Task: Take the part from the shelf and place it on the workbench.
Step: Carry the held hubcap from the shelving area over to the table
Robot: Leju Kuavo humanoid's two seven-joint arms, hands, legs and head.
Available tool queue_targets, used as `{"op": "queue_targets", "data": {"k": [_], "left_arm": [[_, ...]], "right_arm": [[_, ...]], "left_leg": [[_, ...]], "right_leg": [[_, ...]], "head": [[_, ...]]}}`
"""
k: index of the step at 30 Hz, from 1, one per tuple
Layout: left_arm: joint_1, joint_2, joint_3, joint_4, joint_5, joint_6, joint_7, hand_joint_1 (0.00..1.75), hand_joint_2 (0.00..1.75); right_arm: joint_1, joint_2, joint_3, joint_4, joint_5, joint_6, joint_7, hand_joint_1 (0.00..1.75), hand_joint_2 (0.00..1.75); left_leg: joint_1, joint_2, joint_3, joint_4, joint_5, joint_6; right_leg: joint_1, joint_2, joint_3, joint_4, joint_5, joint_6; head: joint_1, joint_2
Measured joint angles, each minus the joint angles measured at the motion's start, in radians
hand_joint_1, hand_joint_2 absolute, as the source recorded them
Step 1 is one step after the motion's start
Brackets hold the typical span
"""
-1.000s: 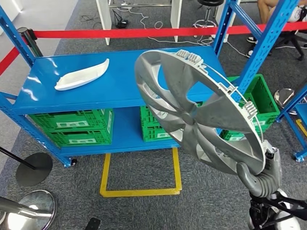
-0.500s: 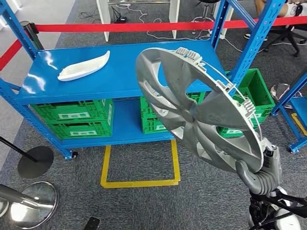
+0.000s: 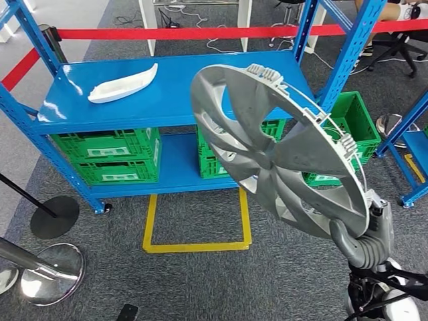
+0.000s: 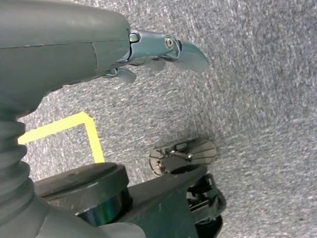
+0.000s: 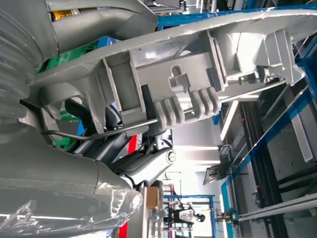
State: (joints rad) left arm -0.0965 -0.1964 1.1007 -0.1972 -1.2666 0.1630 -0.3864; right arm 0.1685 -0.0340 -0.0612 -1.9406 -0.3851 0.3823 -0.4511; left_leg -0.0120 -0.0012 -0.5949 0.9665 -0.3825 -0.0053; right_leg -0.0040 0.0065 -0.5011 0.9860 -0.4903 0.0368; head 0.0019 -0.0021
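A large silver wheel cover (image 3: 275, 150) hangs tilted in the air in front of the blue shelf (image 3: 166, 100). My right hand (image 3: 366, 244) grips its lower right rim, thumb over the edge. In the right wrist view the cover's ribbed inner rim (image 5: 179, 74) runs across my right hand (image 5: 123, 163), whose fingers close under it. A white curved part (image 3: 122, 84) lies on the shelf's top board at the left. My left hand (image 4: 157, 49) hangs over the grey carpet with its fingers straight and nothing in it.
Green crates (image 3: 114, 157) sit on the shelf's lower board. A yellow square (image 3: 196, 224) is taped on the carpet before the shelf. Red barrier tape (image 3: 202, 32) runs behind it. Stanchion bases (image 3: 53, 271) stand at the left. Another blue rack (image 3: 408, 147) is at the right.
The whole picture has shifted a little: the shelf has slid up and right in the head view as the camera moved. The wheel cover stays in my right hand's grip.
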Motion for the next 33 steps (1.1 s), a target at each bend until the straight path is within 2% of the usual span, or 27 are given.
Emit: {"op": "queue_targets", "data": {"k": [1,2,3,5,6,7,8,9,10,12,13,14,17,18,22,26,28,30,31,32,33], "left_arm": [[0.001,0.000,0.000,0.000,0.000,0.001,0.000,0.00,1.75],[0.001,0.000,0.000,0.000,0.000,0.002,0.000,0.00,1.75],[0.002,0.000,0.000,0.000,0.000,0.002,0.000,0.00,1.75],[0.002,0.000,0.001,0.000,0.000,0.004,0.000,0.00,1.75],[0.002,0.000,0.001,0.000,0.000,0.004,0.000,0.00,1.75],[0.002,0.001,0.002,0.000,0.000,0.005,0.000,0.00,1.75],[0.002,0.001,0.003,0.000,0.000,0.006,0.000,0.00,1.75],[0.002,0.001,0.003,0.000,0.000,0.009,-0.002,0.00,1.75],[0.002,0.001,0.004,0.000,-0.001,0.013,-0.003,0.00,1.75],[0.000,0.001,0.004,0.000,-0.003,0.021,-0.006,0.00,1.75],[-0.001,0.001,0.004,0.000,-0.004,0.023,-0.006,0.00,1.75],[-0.002,0.000,0.004,0.000,-0.004,0.025,-0.006,0.00,1.75],[0.001,0.000,0.004,0.000,-0.003,0.027,-0.007,0.00,1.75],[0.002,0.000,0.005,0.000,-0.003,0.028,-0.007,0.00,1.75],[0.002,0.000,0.005,0.000,-0.003,0.028,-0.007,0.00,1.75],[0.002,0.001,0.005,0.000,-0.001,0.027,-0.007,0.00,1.75],[0.002,0.001,0.006,0.000,0.005,0.025,-0.008,0.00,1.75],[0.001,0.001,0.008,0.000,0.013,0.020,-0.010,0.00,1.75],[0.000,0.000,0.009,0.000,0.017,0.015,-0.011,0.00,1.75],[-0.001,0.000,0.010,0.000,0.021,0.008,-0.011,0.00,1.75],[-0.002,0.000,0.011,0.000,0.026,0.000,-0.011,0.00,1.75]], "right_arm": [[0.000,0.000,0.000,0.000,0.000,0.000,0.000,1.75,1.75],[-0.001,0.000,-0.001,0.000,0.000,0.000,0.000,1.75,1.75],[-0.001,0.000,-0.001,0.001,0.000,0.000,0.000,1.75,1.75],[-0.002,0.001,-0.001,0.002,0.000,0.001,0.000,1.75,1.75],[-0.003,0.001,-0.001,0.004,0.000,0.001,0.000,1.75,1.75],[-0.003,0.001,-0.001,0.006,0.001,0.001,0.001,1.75,1.75],[-0.003,0.001,-0.001,0.008,0.001,0.001,0.001,1.75,1.75],[-0.003,0.001,-0.001,0.010,0.001,0.001,0.001,1.75,1.75],[-0.003,0.001,-0.001,0.011,0.002,0.001,0.001,1.75,1.75],[-0.003,0.001,-0.001,0.012,0.001,0.003,0.001,1.75,1.75],[-0.004,0.001,-0.001,0.013,0.000,0.004,0.000,1.75,1.75],[-0.004,0.001,-0.001,0.013,0.000,0.005,0.000,1.75,1.75],[-0.005,0.001,-0.001,0.015,-0.001,0.008,0.000,1.75,1.75],[-0.005,0.001,-0.001,0.016,-0.001,0.008,0.000,1.75,1.75],[-0.005,0.001,-0.001,0.017,-0.001,0.010,0.000,1.75,1.75],[-0.005,0.001,-0.001,0.019,0.000,0.010,0.000,1.75,1.75],[-0.005,0.001,-0.001,0.019,0.000,0.010,0.000,1.75,1.75],[-0.006,0.001,-0.001,0.019,0.000,0.010,0.000,1.75,1.75],[-0.007,0.001,-0.002,0.019,0.001,0.010,0.000,1.75,1.75],[-0.009,0.001,-0.002,0.020,0.001,0.011,0.000,1.75,1.75],[-0.010,0.001,-0.002,0.021,0.001,0.012,0.000,1.75,1.75]], "left_leg": [[0.001,0.000,-0.005,0.003,-0.001,-0.006],[0.001,-0.001,-0.013,0.015,-0.014,-0.014],[0.002,-0.001,-0.027,0.047,-0.044,-0.021],[0.007,0.000,-0.072,0.167,-0.132,-0.033],[0.009,0.000,-0.093,0.231,-0.165,-0.036],[0.009,0.000,-0.102,0.272,-0.178,-0.038],[0.009,0.000,-0.093,0.277,-0.171,-0.038],[0.009,0.000,-0.064,0.243,-0.149,-0.037],[0.009,0.000,-0.019,0.178,-0.120,-0.034],[0.008,-0.001,0.070,0.039,-0.088,-0.025],[0.007,-0.001,0.094,-0.002,-0.084,-0.019],[0.006,-0.002,0.101,-0.020,-0.086,-0.015],[0.004,-0.002,0.094,-0.024,-0.082,-0.009],[0.003,-0.002,0.092,-0.023,-0.081,-0.006],[-0.002,-0.002,0.083,-0.022,-0.073,0.006],[-0.005,-0.002,0.078,-0.020,-0.069,0.011],[-0.008,-0.001,0.073,-0.016,-0.068,0.019],[-0.006,-0.002,0.072,-0.025,-0.058,0.032],[-0.002,-0.002,0.073,-0.034,-0.051,0.037],[0.002,-0.003,0.074,-0.042,-0.044,0.040],[0.005,-0.004,0.074,-0.045,-0.040,0.041]], "right_leg": [[-0.001,0.000,-0.006,-0.002,0.005,-0.007],[-0.004,0.000,-0.013,-0.003,0.011,-0.015],[-0.006,-0.001,-0.020,-0.005,0.019,-0.022],[-0.007,-0.002,-0.037,-0.005,0.033,-0.030],[-0.007,-0.002,-0.046,-0.004,0.040,-0.031],[-0.007,-0.002,-0.054,-0.004,0.046,-0.030],[-0.007,-0.002,-0.062,-0.004,0.051,-0.029],[-0.007,-0.001,-0.068,-0.004,0.056,-0.027],[-0.006,-0.001,-0.073,-0.004,0.061,-0.024],[-0.004,-0.001,-0.079,-0.003,0.069,-0.016],[-0.002,-0.001,-0.082,-0.002,0.073,-0.011],[0.000,-0.001,-0.085,0.000,0.074,-0.011],[0.001,-0.001,-0.090,0.001,0.078,-0.034],[0.000,-0.001,-0.090,-0.001,0.084,-0.036],[-0.005,-0.001,-0.092,-0.013,0.100,-0.012],[-0.008,-0.002,-0.096,-0.015,0.107,-0.001],[-0.012,-0.002,-0.097,-0.020,0.113,0.010],[-0.013,-0.003,-0.101,-0.022,0.115,0.023],[-0.011,-0.003,-0.110,-0.007,0.102,0.025],[-0.010,-0.003,-0.126,0.026,0.077,0.026],[-0.011,-0.003,-0.150,0.083,0.041,0.026]], "head": [[0.001,0.000],[-0.001,0.000],[-0.004,0.000],[-0.009,0.000],[-0.009,0.000],[-0.009,0.000],[-0.009,0.000],[-0.009,0.000],[-0.009,0.000],[-0.009,0.000],[-0.009,0.000],[-0.008,0.000],[-0.004,0.000],[-0.003,0.000],[-0.004,0.000],[-0.004,0.000],[-0.005,0.000],[-0.005,0.000],[-0.004,0.000],[-0.002,0.000],[0.000,0.000]]}}
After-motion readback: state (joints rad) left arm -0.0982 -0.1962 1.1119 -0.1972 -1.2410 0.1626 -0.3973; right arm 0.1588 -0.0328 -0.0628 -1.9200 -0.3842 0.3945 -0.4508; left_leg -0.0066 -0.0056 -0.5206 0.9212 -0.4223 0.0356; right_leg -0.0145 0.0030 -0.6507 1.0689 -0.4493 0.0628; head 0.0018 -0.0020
